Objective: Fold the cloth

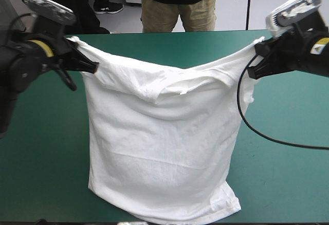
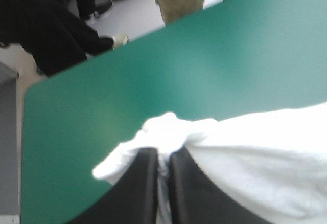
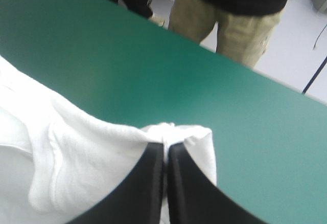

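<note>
Left claw (image 1: pixel 94 67) and right claw (image 1: pixel 255 59) were each clamped on a top corner of the T-shirt (image 1: pixel 159 153), which hung spread between them over the table (image 1: pixel 36 173)

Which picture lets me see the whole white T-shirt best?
The high view: the T-shirt hangs there whole, held up between the left claw and the right claw. Each wrist view shows only the part of the T-shirt near its own claw.

We see bright, even light from overhead: the T-shirt (image 1: pixel 159 148) glares to a nearly featureless white in both wrist views, shows soft grey shading along its folds in the high view, and the teal-green cover (image 2: pixel 245 55) carries a pale sheen.
</note>
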